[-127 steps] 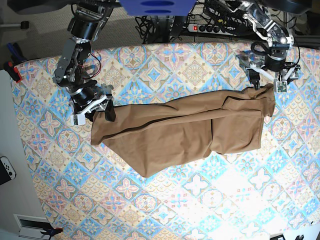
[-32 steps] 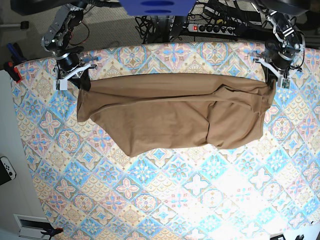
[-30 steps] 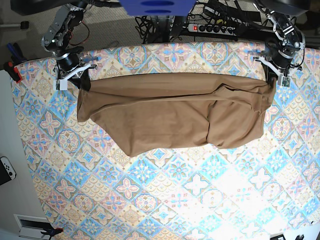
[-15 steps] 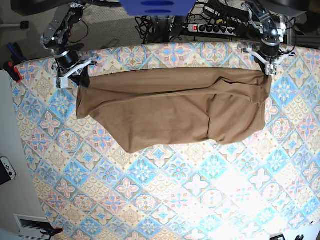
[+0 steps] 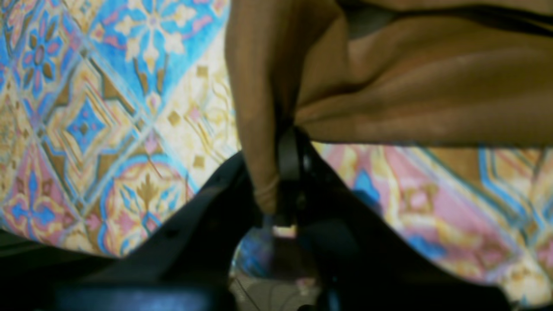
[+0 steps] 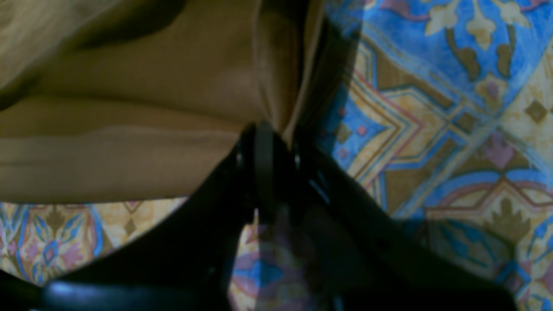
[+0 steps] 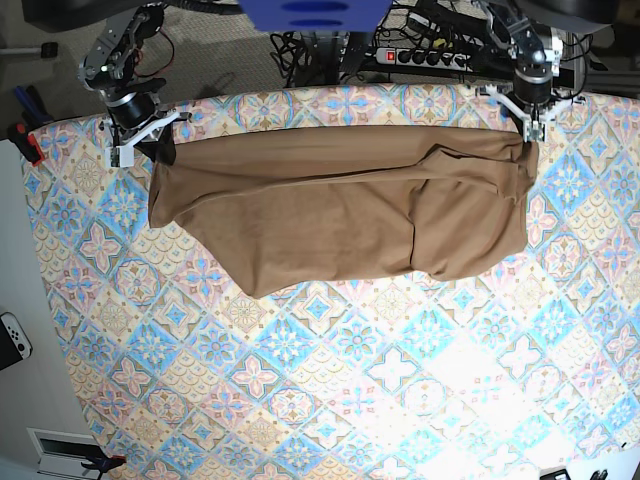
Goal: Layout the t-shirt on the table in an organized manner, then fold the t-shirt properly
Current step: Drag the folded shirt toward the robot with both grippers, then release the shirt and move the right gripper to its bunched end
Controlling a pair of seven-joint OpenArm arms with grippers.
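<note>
The tan t-shirt (image 7: 340, 205) stretches wide across the far half of the table (image 7: 330, 390), its upper edge pulled taut between both arms and its lower edge sagging to a point at the left. My left gripper (image 7: 528, 138) is shut on the shirt's far right corner; its wrist view shows the cloth (image 5: 268, 129) pinched between the dark fingers (image 5: 288, 172). At the far left corner my right gripper (image 7: 160, 152) is shut on the t-shirt (image 6: 129, 129), fabric bunched in its fingers (image 6: 263, 160).
A power strip (image 7: 425, 57) and cables lie beyond the table's far edge. A white controller (image 7: 12, 340) sits off the table at the left. Red-handled clamps (image 7: 25, 140) hold the table cover at the left corner.
Both grippers have carried the t-shirt's top edge toward the table's far side, pulling it straighter and tauter. Both stay shut on the cloth.
</note>
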